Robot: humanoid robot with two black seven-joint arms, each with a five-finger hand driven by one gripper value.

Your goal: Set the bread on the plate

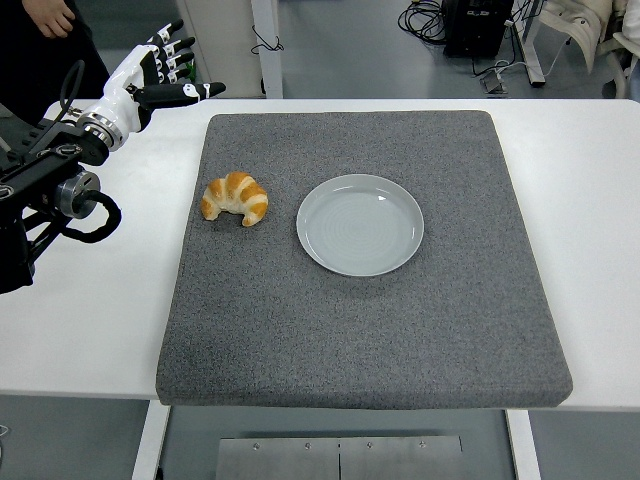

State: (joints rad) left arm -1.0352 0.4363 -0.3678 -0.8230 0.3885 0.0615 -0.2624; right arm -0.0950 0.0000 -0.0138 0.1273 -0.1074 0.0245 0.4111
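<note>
A golden croissant (236,198) lies on the left part of a grey mat (360,330). Just to its right on the mat sits a pale grey plate (360,225), bare. My left hand (165,78), white with black fingertips, hovers above the table's far left corner, up and left of the croissant and well apart from it. Its fingers are spread and hold nothing. The black left arm (45,190) comes in from the left edge. The right arm is out of view.
The mat covers most of the white table (590,200). A person in dark clothes (50,20) stands at the top left, behind my hand. Cables and furniture legs lie on the floor beyond the far edge.
</note>
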